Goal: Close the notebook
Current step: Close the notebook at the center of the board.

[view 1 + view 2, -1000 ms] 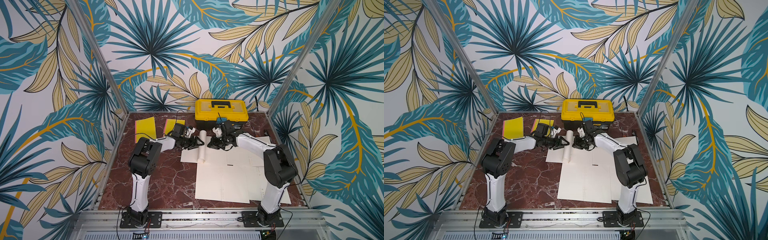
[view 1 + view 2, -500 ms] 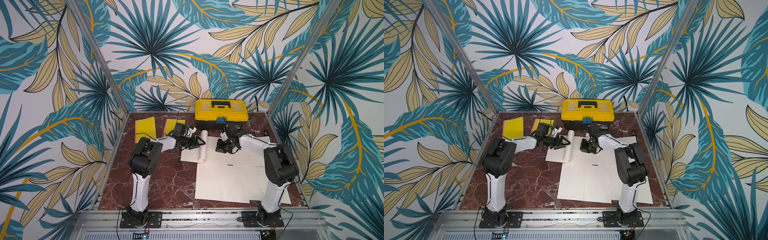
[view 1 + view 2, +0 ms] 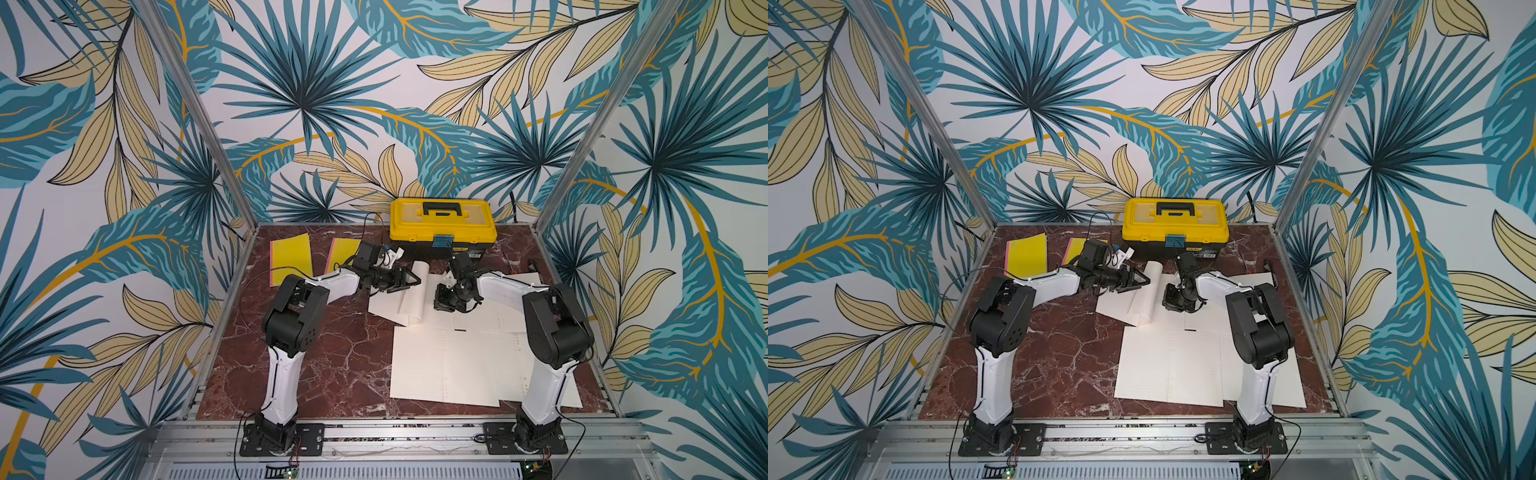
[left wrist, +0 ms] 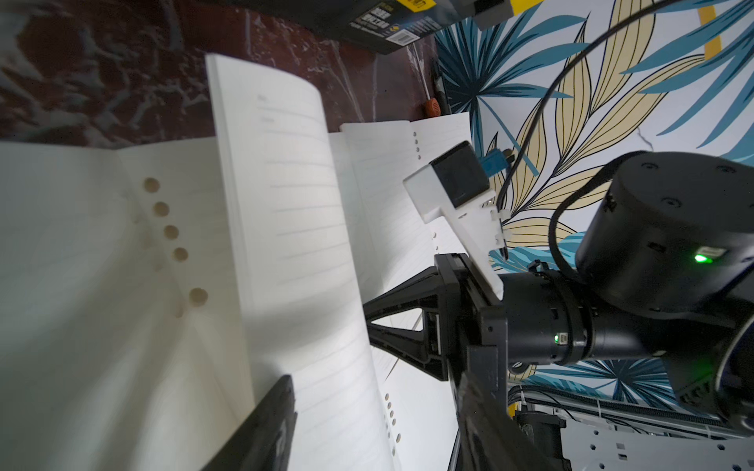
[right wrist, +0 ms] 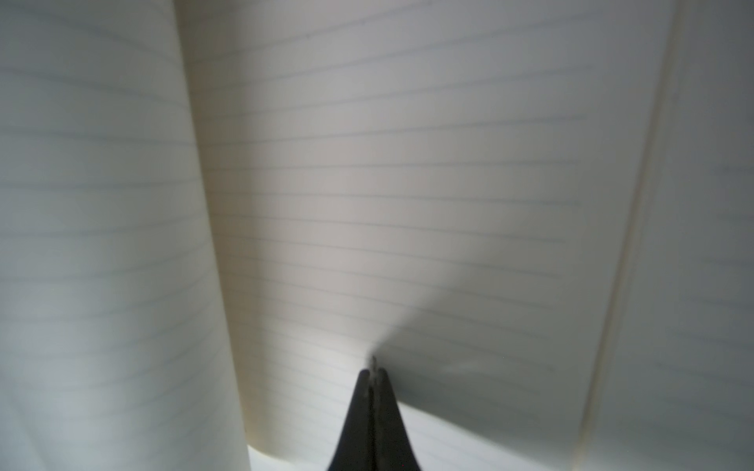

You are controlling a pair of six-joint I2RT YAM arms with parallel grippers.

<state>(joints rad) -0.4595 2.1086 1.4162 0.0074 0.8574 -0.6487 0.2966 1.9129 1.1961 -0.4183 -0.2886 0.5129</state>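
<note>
The table [image 3: 332, 365] is red-brown marble with white veins. A yellow toolbox [image 3: 442, 220] sits at its far edge, lid down. Left of the toolbox a yellow pad [image 3: 291, 259] lies flat. A second yellow pad [image 3: 338, 251] lies between it and the toolbox. Just in front of the toolbox lies the notebook [image 3: 415, 291], open, with some pages curling upward. Farther in front of the toolbox, large lined sheets [image 3: 453, 365] are spread flat and overlapping, reaching almost to the near edge.
</note>
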